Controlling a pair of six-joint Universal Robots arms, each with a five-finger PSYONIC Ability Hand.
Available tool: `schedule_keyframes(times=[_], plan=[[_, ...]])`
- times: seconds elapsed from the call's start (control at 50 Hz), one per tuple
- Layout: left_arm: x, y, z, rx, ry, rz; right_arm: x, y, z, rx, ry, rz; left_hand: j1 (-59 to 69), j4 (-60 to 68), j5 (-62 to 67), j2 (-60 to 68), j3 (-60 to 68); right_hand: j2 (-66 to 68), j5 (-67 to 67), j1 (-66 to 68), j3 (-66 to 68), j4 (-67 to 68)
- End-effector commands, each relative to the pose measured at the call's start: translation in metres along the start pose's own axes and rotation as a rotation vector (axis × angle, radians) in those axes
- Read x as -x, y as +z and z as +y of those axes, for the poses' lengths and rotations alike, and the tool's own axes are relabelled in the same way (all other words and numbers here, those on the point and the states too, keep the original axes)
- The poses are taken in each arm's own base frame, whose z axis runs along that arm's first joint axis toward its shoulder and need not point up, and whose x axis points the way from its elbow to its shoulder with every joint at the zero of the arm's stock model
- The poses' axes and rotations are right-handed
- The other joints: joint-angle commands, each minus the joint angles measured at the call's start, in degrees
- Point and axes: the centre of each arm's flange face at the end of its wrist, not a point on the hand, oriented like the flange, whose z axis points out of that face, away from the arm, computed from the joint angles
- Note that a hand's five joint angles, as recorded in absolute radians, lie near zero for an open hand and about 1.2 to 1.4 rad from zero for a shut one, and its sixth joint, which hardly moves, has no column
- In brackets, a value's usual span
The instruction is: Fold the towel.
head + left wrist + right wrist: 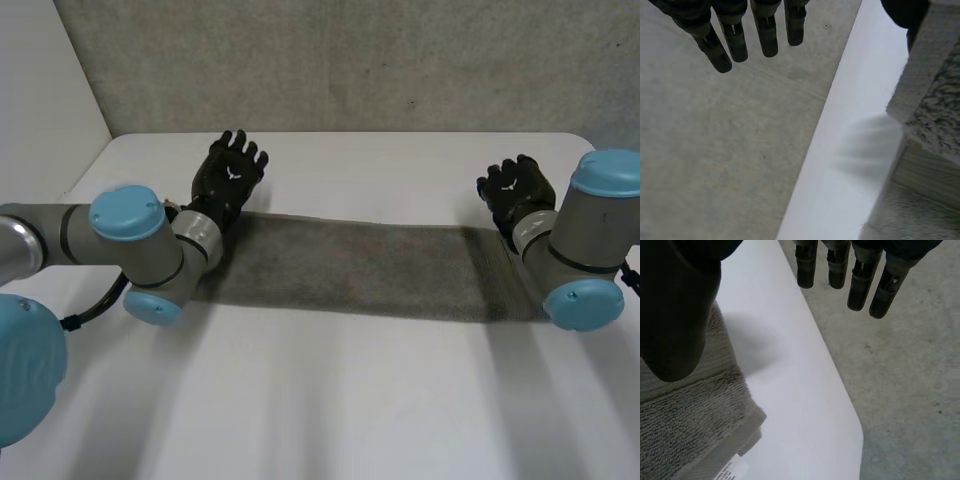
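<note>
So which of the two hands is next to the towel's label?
The right hand: a white label pokes from the towel corner beside its thumb. By the left hand, the towel end is plain grey.

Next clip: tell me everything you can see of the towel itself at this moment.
The towel is grey-brown terry with a flat woven hem. It lies flat on the white table as a long narrow strip reaching from the left hand to the right hand. Stacked layers at its ends show it is already folded. A white label peeks out at the corner by the right hand. Both hands sit just past its far edge, fingers straight, gripping nothing.
</note>
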Motion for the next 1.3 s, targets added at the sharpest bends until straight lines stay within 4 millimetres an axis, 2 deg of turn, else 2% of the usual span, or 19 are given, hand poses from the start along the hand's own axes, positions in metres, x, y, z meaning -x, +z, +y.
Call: schedule_keyframes(times=[0.02, 0.18, 0.24, 0.32, 0.38, 0.42, 0.48, 0.54, 0.58, 0.78, 0.88, 0.92, 0.94, 0.98, 1.0, 1.04, 1.14, 1.3], plan=[[0.022, -0.009, -0.024, -0.035, 0.016, -0.024, -0.019, -0.023, -0.017, -0.027, 0.024, 0.023, -5.6, -5.1, -12.8, -4.9, -4.3, -4.2, -3.6, -3.4, -4.3, -5.0], [0.037, -0.026, -0.045, -0.051, -0.046, -0.019, -0.032, -0.05, -0.031, -0.055, 0.095, 0.03, -5.6, -5.1, -12.8, -4.9, -4.3, -4.2, -3.6, -3.4, -4.3, -5.0], [0.034, -0.034, -0.049, -0.067, -0.107, 0.025, -0.033, -0.059, -0.033, -0.063, 0.098, 0.02, -5.6, -5.1, -12.8, -4.9, -4.3, -4.2, -3.6, -3.4, -4.3, -5.0], [0.023, -0.042, -0.046, -0.067, -0.13, 0.083, -0.032, -0.066, -0.034, -0.069, 0.098, 0.006, -5.6, -5.1, -12.8, -4.9, -4.3, -4.2, -3.6, -3.4, -4.3, -5.0], [0.018, -0.043, -0.043, -0.067, -0.118, 0.101, -0.03, -0.069, -0.033, -0.069, 0.098, -0.007, -5.6, -5.1, -12.8, -4.9, -4.3, -4.2, -3.6, -3.4, -4.3, -5.0], [0.009, -0.04, -0.028, -0.04, -0.093, 0.114, -0.028, -0.071, -0.03, -0.064, 0.099, -0.017, -5.6, -5.1, -12.8, -4.9, -4.3, -4.2, -3.6, -3.4, -4.3, -5.0], [0.005, -0.036, -0.016, -0.023, -0.046, 0.117, -0.028, -0.071, -0.027, -0.054, 0.1, -0.02, -5.6, -5.1, -12.8, -4.9, -4.3, -4.2, -3.6, -3.4, -4.3, -5.0], [0.007, -0.034, -0.01, -0.01, -0.024, 0.109, -0.028, -0.071, -0.026, -0.051, 0.101, -0.021, -5.6, -5.1, -12.8, -4.9, -4.3, -4.2, -3.6, -3.4, -4.3, -5.0], [0.012, -0.035, 0.005, 0.034, -0.02, 0.112, -0.028, -0.071, -0.024, -0.046, 0.102, -0.023, -5.6, -5.1, -12.8, -4.9, -4.3, -4.2, -3.6, -3.4, -4.3, -5.0], [0.005, -0.043, 0.013, 0.087, -0.041, 0.166, -0.025, -0.072, -0.022, -0.038, 0.102, -0.03, -5.6, -5.1, -12.8, -4.9, -4.3, -4.2, -3.6, -3.4, -4.3, -5.0], [0.011, -0.035, 0.016, 0.066, -0.022, 0.131, -0.023, -0.072, -0.022, -0.038, 0.102, -0.035, -5.6, -5.1, -12.8, -4.9, -4.3, -4.2, -3.6, -3.4, -4.3, -5.0], [0.023, -0.017, 0.012, -0.001, 0.011, 0.053, -0.021, -0.072, -0.022, -0.039, 0.101, -0.04, -5.6, -5.1, -12.8, -4.9, -4.3, -4.2, -3.6, -3.4, -4.3, -5.0], [0.024, -0.017, 0.012, -0.001, 0.011, 0.053, -0.021, -0.072, -0.022, -0.039, 0.101, -0.04, -5.6, -5.1, -12.8, -4.9, -4.3, -4.2, -3.6, -3.4, -4.3, -5.0], [0.031, 0.001, 0.016, -0.05, 0.038, -0.021, -0.019, -0.073, -0.021, -0.036, 0.101, -0.045, -5.6, -5.1, -12.8, -4.9, -4.3, -4.2, -3.6, -3.4, -4.3, -5.0], [0.031, 0.001, 0.016, -0.05, 0.038, -0.021, -0.019, -0.073, -0.021, -0.036, 0.101, -0.045, -5.6, -5.1, -12.8, -4.9, -4.3, -4.2, -3.6, -3.4, -4.3, -5.0], [0.038, 0.015, 0.02, -0.087, 0.055, -0.064, -0.017, -0.074, -0.021, -0.034, 0.101, -0.052, -5.6, -5.1, -12.8, -4.9, -4.3, -4.2, -3.6, -3.4, -4.3, -5.0], [0.034, 0.024, 0.025, -0.103, 0.056, -0.07, -0.013, -0.076, -0.02, -0.028, 0.101, -0.063, -5.6, -5.1, -12.8, -4.9, -4.3, -4.2, -3.6, -3.4, -4.3, -5.0], [0.014, 0.017, 0.031, -0.13, 0.039, 0.025, -0.011, -0.078, -0.014, -0.011, 0.103, -0.07, -5.6, -5.1, -12.8, -4.9, -4.3, -4.2, -3.6, -3.4, -4.3, -5.0]])
